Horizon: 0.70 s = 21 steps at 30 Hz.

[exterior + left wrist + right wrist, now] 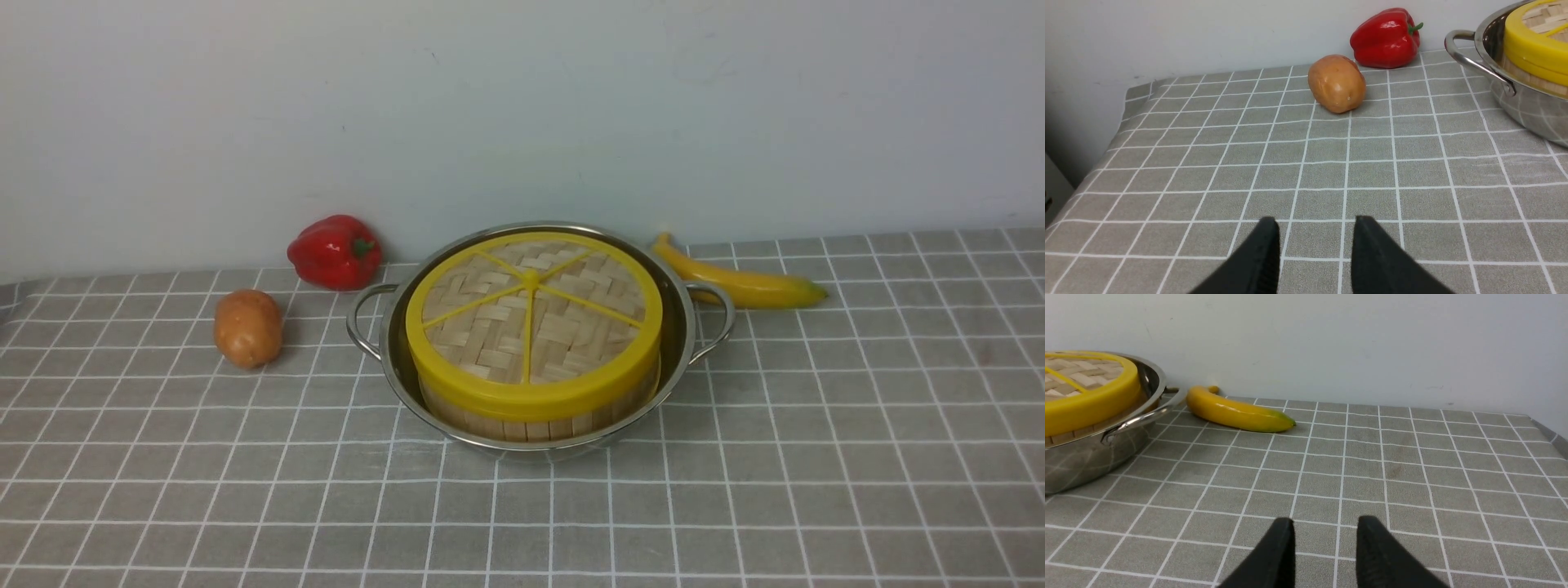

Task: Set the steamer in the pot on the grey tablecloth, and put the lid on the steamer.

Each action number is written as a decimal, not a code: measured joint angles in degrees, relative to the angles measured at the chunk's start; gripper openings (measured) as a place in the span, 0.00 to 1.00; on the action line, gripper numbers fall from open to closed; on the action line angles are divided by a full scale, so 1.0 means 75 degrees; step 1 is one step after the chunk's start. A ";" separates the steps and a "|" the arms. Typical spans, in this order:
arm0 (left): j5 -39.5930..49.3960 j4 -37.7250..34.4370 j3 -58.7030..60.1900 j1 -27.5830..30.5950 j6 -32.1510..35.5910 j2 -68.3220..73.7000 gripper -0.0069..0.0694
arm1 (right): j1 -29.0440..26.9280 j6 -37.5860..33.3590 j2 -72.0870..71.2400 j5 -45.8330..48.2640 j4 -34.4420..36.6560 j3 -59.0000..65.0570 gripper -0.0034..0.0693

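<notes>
The steel pot (684,327) stands on the grey tablecloth (816,457) near the wall. The steamer (522,423) sits inside it, only its bamboo side showing. The woven lid (531,314) with yellow rim and spokes lies flat on top of the steamer. The pot (1519,102) and lid (1531,45) show in the left wrist view, and the pot (1081,457) and lid (1090,396) in the right wrist view. My left gripper (1315,222) is open and empty above bare cloth. My right gripper (1325,522) is open and empty above bare cloth. Neither gripper shows in the front view.
A red bell pepper (335,251) and a potato (247,327) lie left of the pot. A banana (739,278) lies behind its right handle. The wall runs close behind. The cloth's left edge (1110,139) and right edge (1547,433) drop off.
</notes>
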 joint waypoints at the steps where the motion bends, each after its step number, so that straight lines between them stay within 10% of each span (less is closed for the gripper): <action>1: 0.0000 0.0000 0.0000 0.0000 0.0000 0.0000 0.41 | 0.0000 0.0026 0.0000 0.0000 0.0000 0.0000 0.38; 21: 0.0000 0.0000 0.0000 0.0000 0.0000 0.0000 0.41 | 0.0000 0.0075 0.0000 0.0000 0.0000 0.0000 0.38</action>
